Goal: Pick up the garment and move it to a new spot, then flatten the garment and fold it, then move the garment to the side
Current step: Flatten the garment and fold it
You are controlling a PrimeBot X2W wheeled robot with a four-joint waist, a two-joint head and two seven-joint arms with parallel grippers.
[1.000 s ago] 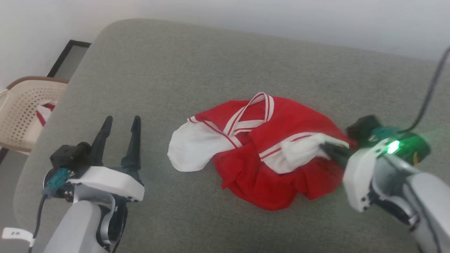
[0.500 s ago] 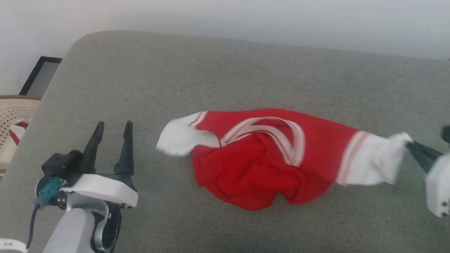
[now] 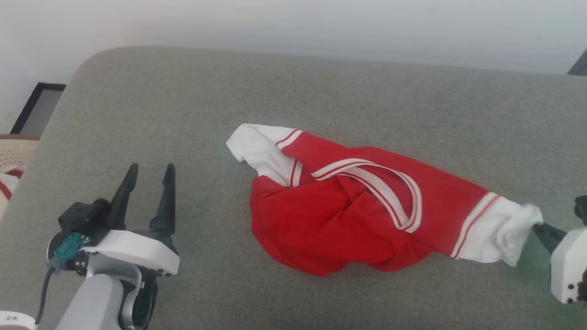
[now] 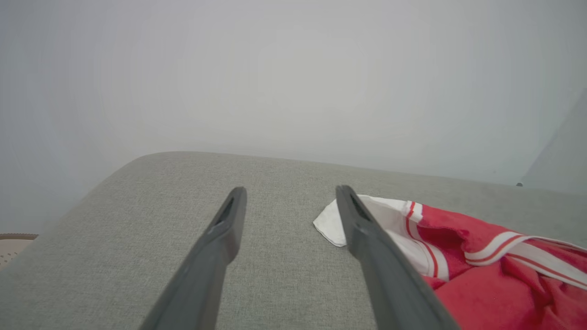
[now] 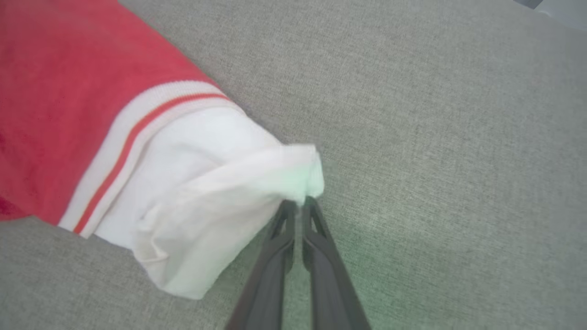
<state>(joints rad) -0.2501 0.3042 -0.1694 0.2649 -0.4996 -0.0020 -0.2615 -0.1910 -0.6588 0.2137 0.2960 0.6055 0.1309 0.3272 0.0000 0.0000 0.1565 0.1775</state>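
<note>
Grey cushion [image 3: 183,105] takes up most of the head view, with a pale wall [image 3: 321,23] behind it. The jersey [image 3: 339,215] lies crumpled on the cushion, a bit right of centre and stretched out sideways. It has a white panel at its left end, bunched red cloth in the middle with a striped loop of trim on top, and another white panel at its right end.

The right gripper [image 3: 537,225] has that right white corner pinched. Its jaws are clamped tight on the cloth, which is clearest in the right wrist view [image 5: 298,205], where the corner is pulled to a point.

The left gripper [image 3: 151,167] sits at lower left with its jaws apart over bare cushion, clear of the jersey. A basket [image 3: 11,160] pokes in at the far left edge.
</note>
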